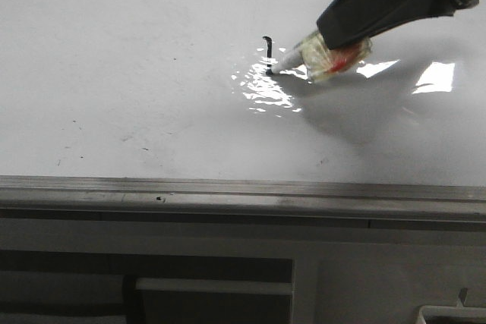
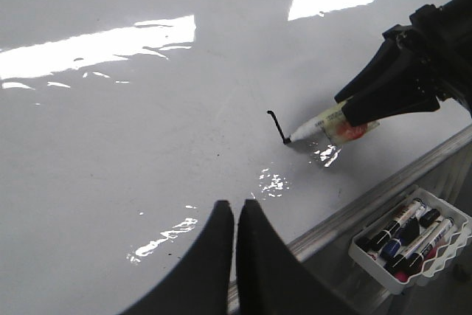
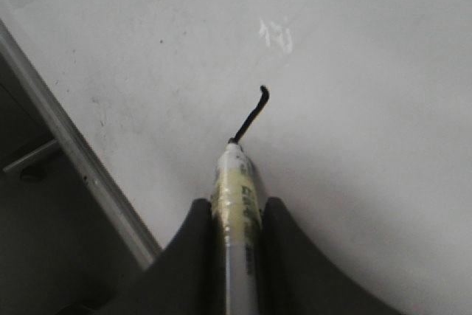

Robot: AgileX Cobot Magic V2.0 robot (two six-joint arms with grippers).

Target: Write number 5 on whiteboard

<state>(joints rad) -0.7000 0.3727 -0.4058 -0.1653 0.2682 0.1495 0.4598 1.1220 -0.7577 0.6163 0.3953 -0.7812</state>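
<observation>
- On the whiteboard (image 1: 137, 51), a bit in from the grey rail (image 1: 228, 191) at one edge, there is a short black line with a small hook at one end. It is the start of the number 5 (image 1: 267, 52).
- The tip of a marker (image 1: 307, 58) touches the other end of that line.
- The marker is white with yellowish tape and a red spot on its body. It leans low over the board.
- The right gripper (image 3: 236, 219) has its two black fingers (image 3: 193, 245) squeezed tight on the marker, one on each side.
- The left gripper (image 2: 236, 215) is over the board near the rail, apart from the line and the marker. Its two fingers (image 2: 214, 256) are almost together, with only a thin gap, and they hold nothing.
- The board is shiny, with bright spots of light and a few tiny dark specks.
- Past the rail, off the board, sits a small white tray (image 2: 369, 257). More markers (image 2: 404, 234) lie in it side by side.
</observation>
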